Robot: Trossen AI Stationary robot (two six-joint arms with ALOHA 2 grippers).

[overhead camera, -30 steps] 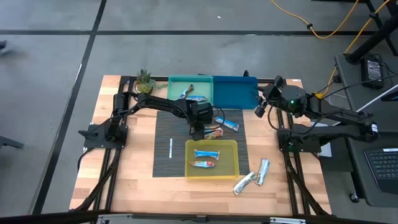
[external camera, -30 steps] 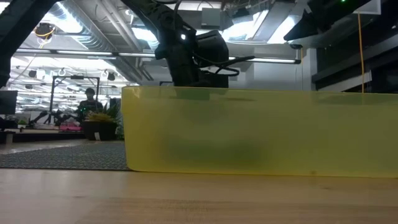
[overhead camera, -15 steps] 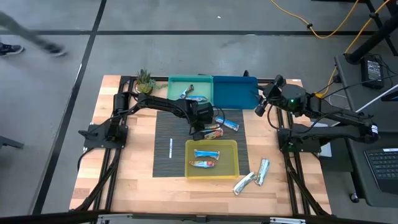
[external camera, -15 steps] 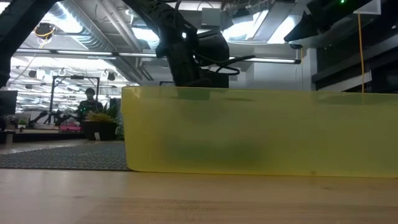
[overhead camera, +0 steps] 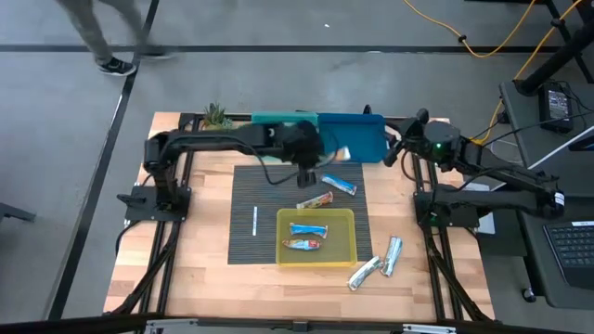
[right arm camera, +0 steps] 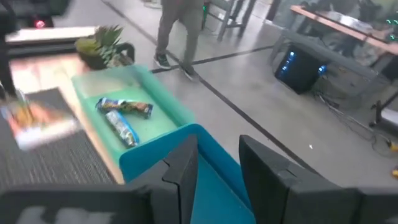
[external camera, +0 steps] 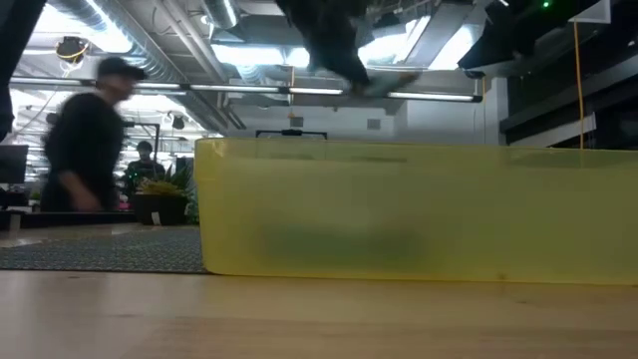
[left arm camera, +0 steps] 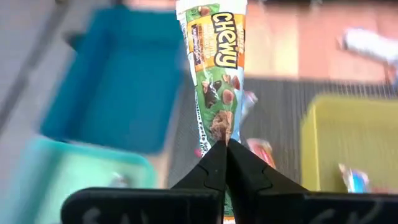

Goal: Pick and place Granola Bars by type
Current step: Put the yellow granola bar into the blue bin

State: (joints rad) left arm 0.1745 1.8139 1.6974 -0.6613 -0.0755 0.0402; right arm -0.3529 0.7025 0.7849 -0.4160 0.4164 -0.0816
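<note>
Above the far side of the desk point(overhead camera: 195, 250), the left tool point(left arm camera: 225, 146) is clamped tight on one end of a granola bar point(left arm camera: 216, 68) in a green-and-orange "Chewy" wrapper (the bar sticks out from the fingertips), raised over the near edge of the blue bin point(overhead camera: 357, 139). The teal bin point(right arm camera: 155, 115) beside it holds a blue-and-silver bar and a dark brown-orange bar. On the dark striped mat point(overhead camera: 269, 227) lie an orange-brown bar point(overhead camera: 316, 200) and a blue bar point(overhead camera: 341, 186), with a thin white stick point(overhead camera: 255, 221) to one side. The yellow bin point(overhead camera: 348, 252) nearer the front holds a blue bar point(overhead camera: 308, 229) and an orange-brown bar point(overhead camera: 303, 244); two silver-blue bars point(overhead camera: 379, 262) rest on bare wood just beside it. The right tool point(right arm camera: 217, 163) waits by the blue bin's far right corner, fingers partly apart and empty. A person point(external camera: 85, 140) walks past beyond the desk.
</note>
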